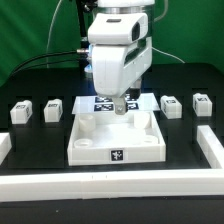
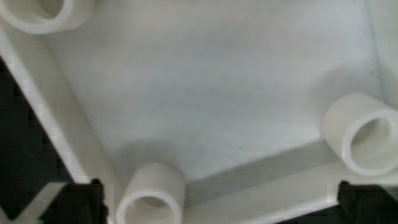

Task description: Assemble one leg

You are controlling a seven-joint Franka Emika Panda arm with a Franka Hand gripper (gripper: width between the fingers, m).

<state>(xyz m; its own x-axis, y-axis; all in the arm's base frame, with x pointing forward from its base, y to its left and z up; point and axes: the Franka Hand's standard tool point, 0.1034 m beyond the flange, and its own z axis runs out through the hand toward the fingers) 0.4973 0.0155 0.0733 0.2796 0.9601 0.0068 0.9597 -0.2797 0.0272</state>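
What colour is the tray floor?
Plain white tray, same as its corner sockets; clearest in the wrist view.

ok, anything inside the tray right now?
Tray holds only its round sockets; the legs lie outside it. The end effector hides its far middle in the exterior view.

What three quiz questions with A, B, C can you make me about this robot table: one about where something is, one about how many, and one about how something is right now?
1. Where is the tray?
A) between two pairs of legs
B) on top of the arm
C) at the far left

2. How many legs are there?
A) two
B) four
C) six

3. How many legs are stuck in the tray's holes?
A) all four
B) none
C) one

Answers:
1 A: two legs lie on each side of the tray.
2 B: two are on the exterior view's left and two on its right.
3 B: every leg lies on the table, and the holes in the wrist view are hollow.
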